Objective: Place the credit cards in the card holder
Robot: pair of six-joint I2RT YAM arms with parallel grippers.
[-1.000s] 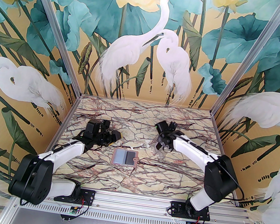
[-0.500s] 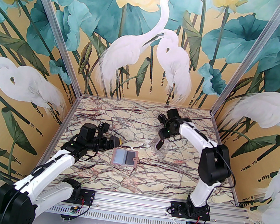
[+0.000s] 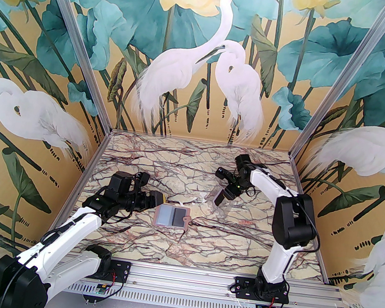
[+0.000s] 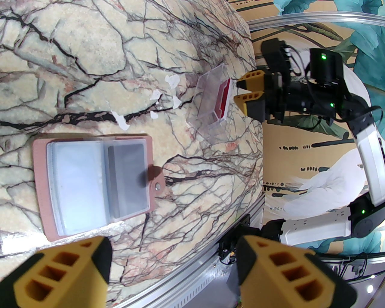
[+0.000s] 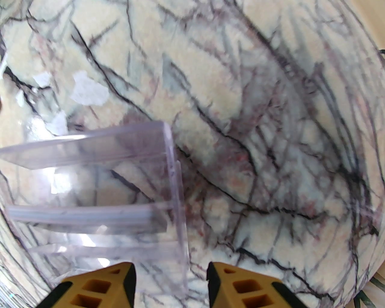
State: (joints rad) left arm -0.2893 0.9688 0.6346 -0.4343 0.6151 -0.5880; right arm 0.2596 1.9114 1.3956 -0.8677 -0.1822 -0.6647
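One card holder (image 4: 38, 180) lies open mid-table, one black card (image 4: 126, 177) in its right sleeve; one red card (image 4: 224, 99) sits in one clear box (image 4: 210, 81) farther right. Left gripper (image 4: 173, 255) and right gripper (image 4: 238, 90) both gape, empty.

The card holder (image 3: 165, 215) lies open and flat just below the middle of the top view, a dusty-pink leather-like wallet with its snap tab to the right and pale grey-blue clear sleeves facing up. A black card (image 4: 126, 177) sits inside its right sleeve. A red card (image 4: 223, 99) stands on edge in the clear plastic box (image 4: 207, 90), up and right of the holder in the left wrist view.
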